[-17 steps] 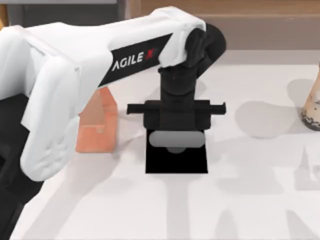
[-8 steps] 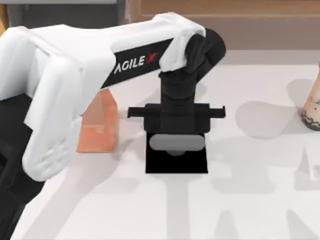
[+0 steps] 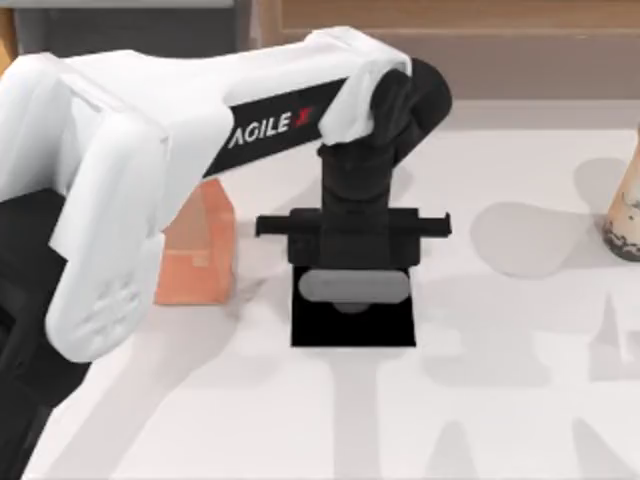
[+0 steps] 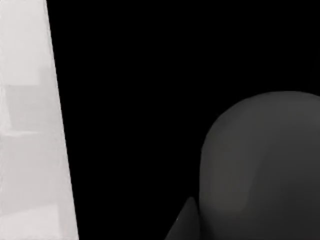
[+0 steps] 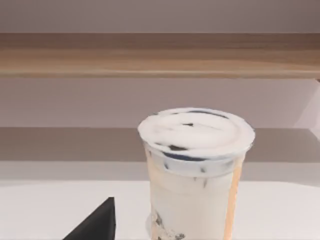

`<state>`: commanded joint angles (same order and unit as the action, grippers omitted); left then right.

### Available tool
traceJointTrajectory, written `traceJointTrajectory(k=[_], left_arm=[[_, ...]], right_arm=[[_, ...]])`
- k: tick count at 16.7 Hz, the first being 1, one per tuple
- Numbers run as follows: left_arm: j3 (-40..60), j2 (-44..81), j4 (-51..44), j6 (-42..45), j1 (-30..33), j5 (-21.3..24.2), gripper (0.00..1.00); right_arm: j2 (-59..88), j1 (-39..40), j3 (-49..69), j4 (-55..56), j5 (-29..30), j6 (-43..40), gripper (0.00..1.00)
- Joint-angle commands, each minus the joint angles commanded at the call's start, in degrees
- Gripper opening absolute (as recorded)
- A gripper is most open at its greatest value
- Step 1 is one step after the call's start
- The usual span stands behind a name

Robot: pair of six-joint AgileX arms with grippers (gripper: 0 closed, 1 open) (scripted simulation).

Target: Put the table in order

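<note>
Top view shows the table (image 3: pixel 500 400), white and flat, running from 9 to 3 o'clock beneath everything else. Shows the left arm (image 3: pixel 150 170) reaching in from 9 o'clock toward the centre, with the left gripper (image 3: pixel 350 262) hanging over a black square pad (image 3: pixel 350 325) in the middle. Cannot tell how its jaws stand, hidden as they are under the wrist; left wrist view is dark. Shows a wooden and grey shelf unit (image 3: pixel 450 40) along 12 o'clock, an orange block (image 3: pixel 195 265) at 9 o'clock of the pad and partly under the arm, and a milk-tea cup (image 3: pixel 625 215) upright at the 3 o'clock edge, well apart from the pad. Shows a small grey rounded thing (image 3: pixel 352 285) just beneath the gripper, over the pad's 12 o'clock side; gripped or merely resting, cannot tell. Places the right arm parked facing the cup, going by right wrist view; jaws there cannot be told either. Looks early on: block and cup apparently not yet put away, so most of the tidying seems left.
</note>
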<state>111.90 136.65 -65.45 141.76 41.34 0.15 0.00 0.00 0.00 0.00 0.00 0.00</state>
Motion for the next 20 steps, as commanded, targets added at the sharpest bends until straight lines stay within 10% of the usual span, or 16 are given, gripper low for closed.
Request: traceJointTrajectory(k=[7,20], left_arm=[[0.0,0.0,0.0,0.0,0.0,0.0,0.98],[-2.3,-3.5,0.7,-3.4,-0.2,-0.2,1.0]], right_arm=[[0.0,0.0,0.0,0.0,0.0,0.0,1.0],[0.0,0.0,0.0,0.0,0.0,0.0,1.0]])
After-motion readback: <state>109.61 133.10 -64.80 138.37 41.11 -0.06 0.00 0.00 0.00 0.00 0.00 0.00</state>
